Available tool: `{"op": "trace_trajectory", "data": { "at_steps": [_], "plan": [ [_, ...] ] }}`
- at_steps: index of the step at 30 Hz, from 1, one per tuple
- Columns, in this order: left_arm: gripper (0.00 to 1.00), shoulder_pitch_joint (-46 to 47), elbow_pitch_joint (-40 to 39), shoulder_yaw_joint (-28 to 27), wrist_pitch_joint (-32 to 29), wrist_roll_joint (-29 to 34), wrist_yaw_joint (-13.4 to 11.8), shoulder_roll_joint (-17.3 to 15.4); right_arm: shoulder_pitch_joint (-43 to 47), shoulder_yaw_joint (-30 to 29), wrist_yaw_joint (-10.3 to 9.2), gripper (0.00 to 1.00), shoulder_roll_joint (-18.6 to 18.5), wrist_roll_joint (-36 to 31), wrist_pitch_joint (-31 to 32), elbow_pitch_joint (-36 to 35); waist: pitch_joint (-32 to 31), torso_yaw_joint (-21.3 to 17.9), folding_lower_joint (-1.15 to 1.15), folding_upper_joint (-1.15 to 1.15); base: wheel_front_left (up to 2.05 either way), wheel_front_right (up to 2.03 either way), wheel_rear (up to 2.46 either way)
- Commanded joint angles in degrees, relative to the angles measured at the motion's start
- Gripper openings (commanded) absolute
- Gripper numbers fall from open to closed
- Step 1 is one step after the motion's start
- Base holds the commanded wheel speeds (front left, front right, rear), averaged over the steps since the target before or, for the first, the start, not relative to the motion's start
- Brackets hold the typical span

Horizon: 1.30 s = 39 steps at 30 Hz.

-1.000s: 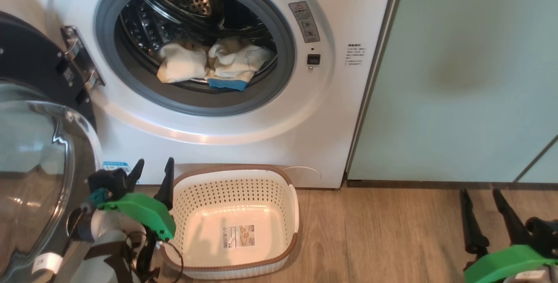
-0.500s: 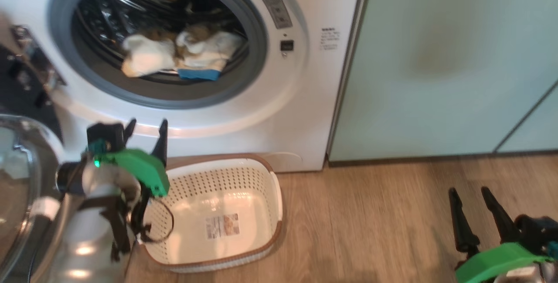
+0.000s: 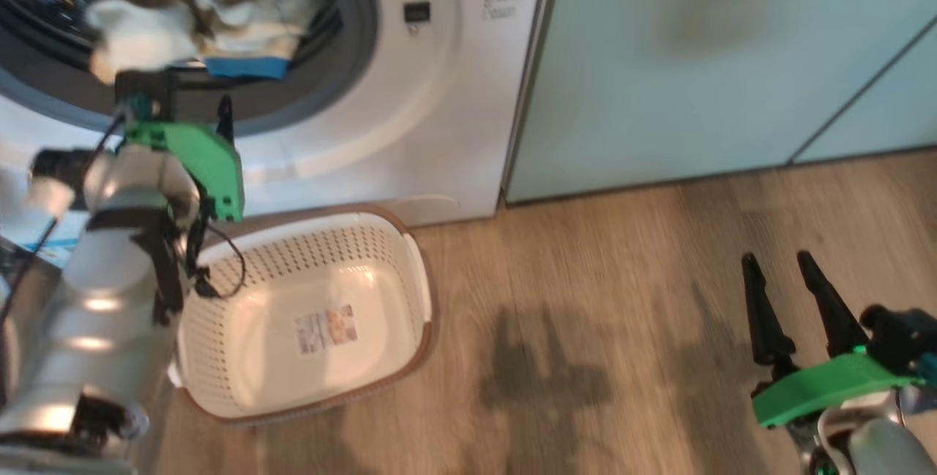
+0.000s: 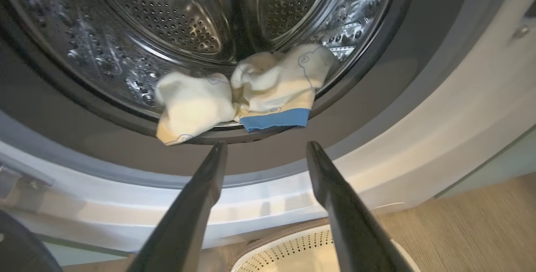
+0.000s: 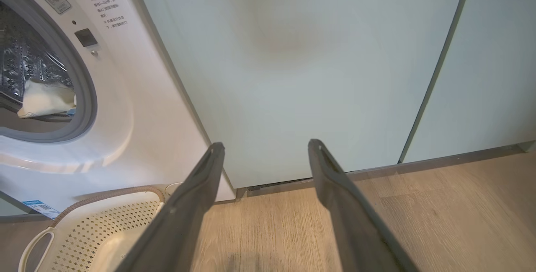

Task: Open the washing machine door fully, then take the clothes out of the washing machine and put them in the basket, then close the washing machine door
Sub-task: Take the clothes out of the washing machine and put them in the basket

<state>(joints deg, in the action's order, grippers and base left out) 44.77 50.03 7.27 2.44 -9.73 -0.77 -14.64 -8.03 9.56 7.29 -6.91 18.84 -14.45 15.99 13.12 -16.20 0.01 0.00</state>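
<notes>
The left fingers (image 4: 197, 196) stand spread wide and empty, aimed at the clothes (image 4: 243, 91). These form a cream heap with a blue band at the near lip of the drum inside the washing machine (image 3: 439, 94), one piece drooping over the grey door seal (image 4: 377, 96).

A low approach would likely strike that seal instead of cloth. A shallow pinch on the blue hem might lift one piece and drop the other onto the wooden floor (image 3: 585, 314) rather than into the basket (image 3: 410, 255), which sits just below the drum mouth.

The right fingers (image 5: 335, 192), equally wide and empty, hang well to the right before the pale green cabinet (image 3: 695, 58). Nothing lies between the left fingers and the cloth.
</notes>
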Motion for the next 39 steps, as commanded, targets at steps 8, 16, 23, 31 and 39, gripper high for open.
{"op": "trace_trajectory", "data": {
  "at_steps": [8,16,23,31,39],
  "plan": [
    [1.0,10.3,1.8,0.37,-4.67,3.81,-4.47,-6.13,-4.61,1.03,0.2,1.0,0.49,0.91,-0.55,-2.51,7.36,-3.79,-0.01,0.0,0.0,0.0,0.0],
    [1.0,17.7,5.48,2.81,-8.63,7.58,-6.99,-10.31,-6.9,1.17,0.2,1.0,1.41,1.13,-0.55,-2.86,11.71,-5.08,-0.01,0.0,0.0,0.0,0.0],
    [1.0,24.31,7.87,5.72,-12.13,10.69,-7.84,-12.28,-8.79,1.34,0.2,1.0,1.68,1.3,-0.55,-2.95,15.01,-5.2,-0.01,0.0,0.0,0.0,0.0],
    [1.0,31.49,9.93,7.25,-15.97,11.7,-7.67,-13.12,-10.83,2.06,0.2,1.0,1.79,1.51,-0.55,-3.07,18.78,-5.21,-0.01,0.0,0.0,0.0,0.0],
    [1.0,36.72,12.91,8.77,-20.29,12.76,-8.33,-13.96,-12.64,2.92,0.2,1.0,1.88,1.69,-0.55,-3.3,21.95,-5.66,-0.01,0.0,0.0,0.0,0.0]
  ]
}}
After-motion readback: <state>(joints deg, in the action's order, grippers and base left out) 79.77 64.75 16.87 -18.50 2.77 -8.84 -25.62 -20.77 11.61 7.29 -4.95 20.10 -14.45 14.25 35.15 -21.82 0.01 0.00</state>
